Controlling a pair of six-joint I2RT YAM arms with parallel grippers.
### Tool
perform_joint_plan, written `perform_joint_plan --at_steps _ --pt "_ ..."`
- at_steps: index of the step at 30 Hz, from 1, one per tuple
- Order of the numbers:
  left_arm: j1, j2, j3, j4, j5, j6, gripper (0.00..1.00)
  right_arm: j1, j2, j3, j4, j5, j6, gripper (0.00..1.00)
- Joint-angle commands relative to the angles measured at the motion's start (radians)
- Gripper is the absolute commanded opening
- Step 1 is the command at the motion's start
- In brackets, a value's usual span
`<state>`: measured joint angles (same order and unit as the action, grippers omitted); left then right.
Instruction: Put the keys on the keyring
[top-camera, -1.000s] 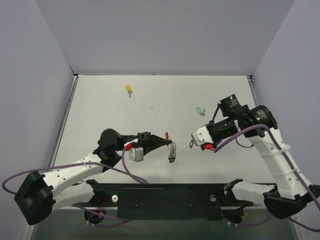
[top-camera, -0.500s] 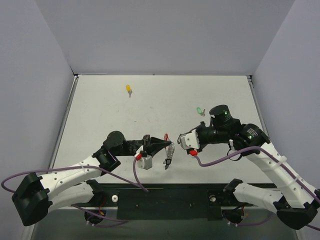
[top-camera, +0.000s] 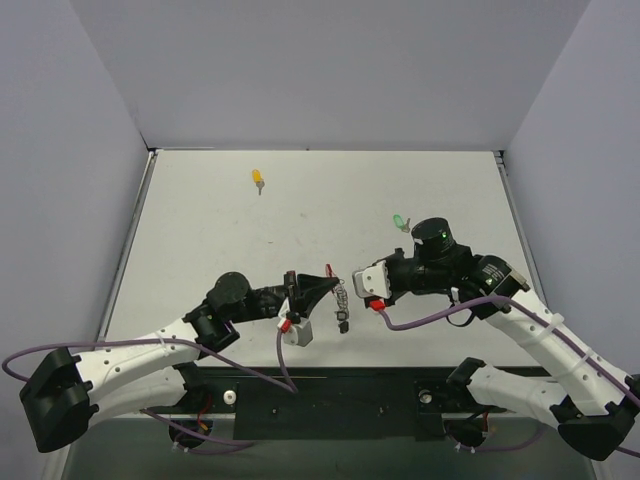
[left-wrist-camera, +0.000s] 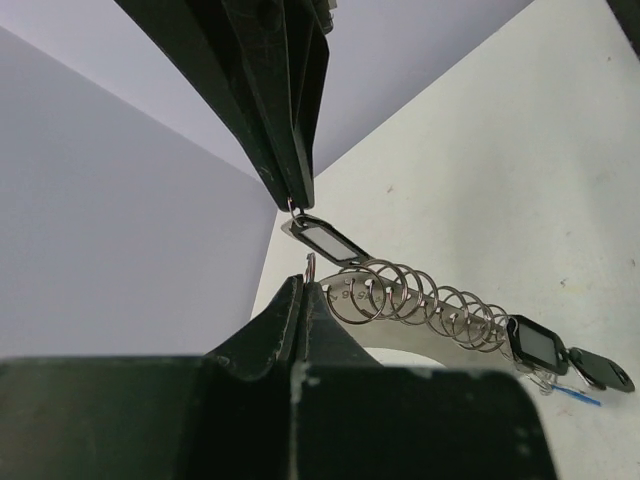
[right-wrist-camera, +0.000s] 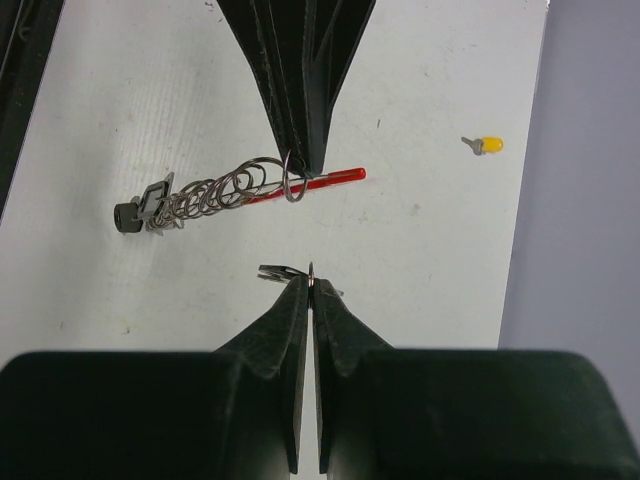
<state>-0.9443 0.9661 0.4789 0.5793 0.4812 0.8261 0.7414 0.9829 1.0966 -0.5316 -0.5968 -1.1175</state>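
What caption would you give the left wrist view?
Shut left gripper holds the keyring, a chain of rings ending in a black key.

- keyring (right-wrist-camera: 215, 195): chain of silvery wire rings with a thin red tag, one end pinched in the left gripper (left-wrist-camera: 305, 285)
- black key (right-wrist-camera: 127, 215): on the chain's other end
- yellow key (top-camera: 258, 179): loose, far side of the table (top-camera: 200, 230)
- green key (top-camera: 401, 221): loose, right of centre

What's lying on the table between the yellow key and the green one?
Nothing: in the top view, the table between the yellow key and the green key is bare.
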Motion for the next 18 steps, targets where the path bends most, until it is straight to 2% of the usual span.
perform_joint_plan --at_steps 1,18 --pt "-0.016 -0.029 -0.003 0.062 -0.064 0.041 0.0 0.015 -0.026 -0.035 0.112 -0.006 0.073 0.0" --pt "-0.054 -0.021 -0.045 0.177 -0.158 0.019 0.0 0.05 -0.062 -0.136 0.226 0.026 0.058 0.0"
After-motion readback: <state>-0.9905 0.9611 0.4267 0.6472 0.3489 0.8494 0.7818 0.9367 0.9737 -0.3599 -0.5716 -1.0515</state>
